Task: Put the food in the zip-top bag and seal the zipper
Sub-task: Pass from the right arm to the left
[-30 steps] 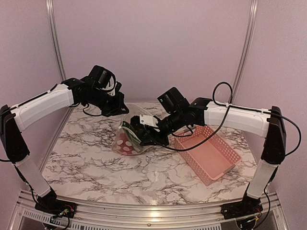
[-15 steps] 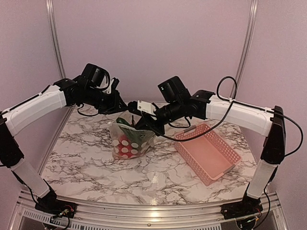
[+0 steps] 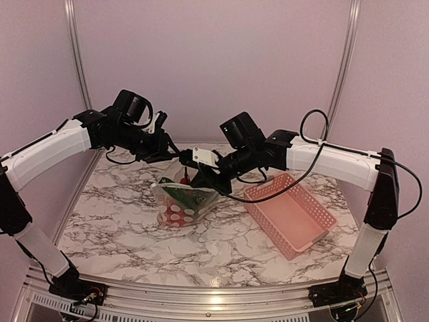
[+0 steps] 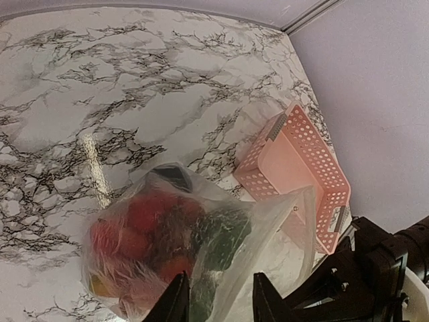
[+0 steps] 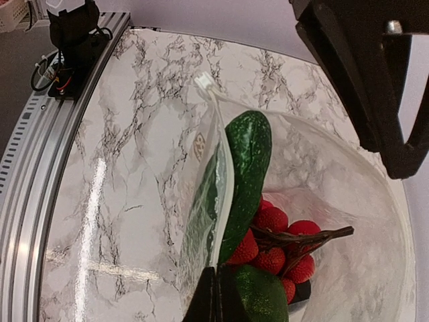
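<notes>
the right claw (image 5: pixel 216 282) is pinched shut on the mouth edge of the zip-top bag (image 5: pixel 328 168) and holds that edge up. the left claw (image 4: pixel 218 295) stands with its fingers parted just over the bag, clear film showing between them. the bag's mouth gapes open. inside lie a dark green cucumber (image 5: pixel 247 161), small red berries (image 5: pixel 273 220) and another green piece (image 5: pixel 258 295); red round fruit (image 4: pixel 144 221) shows through the plastic. the bag's white-dotted bottom sits low at the marble worktop (image 3: pixel 114 221); whether it touches i cannot tell. the pink basket (image 3: pixel 295 215) lies on the worktop to the right, apart from the bag.
</notes>
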You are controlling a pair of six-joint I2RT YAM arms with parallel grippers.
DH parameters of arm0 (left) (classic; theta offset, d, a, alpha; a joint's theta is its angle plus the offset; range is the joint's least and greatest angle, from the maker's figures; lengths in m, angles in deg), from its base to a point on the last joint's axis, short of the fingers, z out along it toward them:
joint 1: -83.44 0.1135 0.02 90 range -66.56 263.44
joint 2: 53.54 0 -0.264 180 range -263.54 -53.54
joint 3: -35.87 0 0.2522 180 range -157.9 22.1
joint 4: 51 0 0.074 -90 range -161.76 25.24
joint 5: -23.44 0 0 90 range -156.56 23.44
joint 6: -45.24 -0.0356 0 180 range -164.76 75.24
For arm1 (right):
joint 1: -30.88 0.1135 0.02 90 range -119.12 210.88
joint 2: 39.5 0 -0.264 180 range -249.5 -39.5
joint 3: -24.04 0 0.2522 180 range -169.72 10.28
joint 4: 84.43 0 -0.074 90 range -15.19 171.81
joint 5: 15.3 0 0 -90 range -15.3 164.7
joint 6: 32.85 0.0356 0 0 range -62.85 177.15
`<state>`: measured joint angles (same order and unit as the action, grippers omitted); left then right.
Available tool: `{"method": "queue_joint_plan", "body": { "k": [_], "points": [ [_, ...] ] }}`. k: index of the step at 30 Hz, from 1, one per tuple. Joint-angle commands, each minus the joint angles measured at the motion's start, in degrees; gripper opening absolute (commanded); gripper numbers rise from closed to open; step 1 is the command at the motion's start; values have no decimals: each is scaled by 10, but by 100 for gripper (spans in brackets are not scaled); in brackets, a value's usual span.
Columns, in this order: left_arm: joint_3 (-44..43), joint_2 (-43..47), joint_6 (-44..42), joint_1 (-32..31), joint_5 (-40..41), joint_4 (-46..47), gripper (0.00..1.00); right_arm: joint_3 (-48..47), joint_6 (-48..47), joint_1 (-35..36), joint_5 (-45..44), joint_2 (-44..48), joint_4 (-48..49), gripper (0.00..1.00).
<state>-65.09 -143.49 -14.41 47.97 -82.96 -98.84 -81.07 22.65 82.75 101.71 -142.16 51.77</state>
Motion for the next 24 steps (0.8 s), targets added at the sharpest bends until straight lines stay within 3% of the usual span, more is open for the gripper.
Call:
{"method": "queue_joint_plan", "body": {
  "k": [1, 8, 12, 18, 22, 23, 24],
  "points": [
    [3, 16, -19, 3, -9, -38, 35, -48, 12, 3, 19, 6, 4, 0],
    [-3, -6, -40, 3, -24, -87, 36, -29, 9, 3, 28, 9, 4, 0],
    [-13, -36, -42, 3, -12, -115, 28, -21, 8, 3, 30, 5, 8, 0],
    [-46, -52, -40, 2, -14, -118, 2, -31, 0, 3, 24, -7, 5, 0],
    [-67, -35, -40, 2, -11, -92, 0, -46, 3, 3, 25, -7, 11, 0],
    [-63, -31, -37, 2, -13, -83, 0, -47, 1, 3, 25, -9, 9, 2],
    [-58, -29, -36, 2, -16, -76, 0, -48, -3, 3, 27, -14, 5, 17]
  ]
}}
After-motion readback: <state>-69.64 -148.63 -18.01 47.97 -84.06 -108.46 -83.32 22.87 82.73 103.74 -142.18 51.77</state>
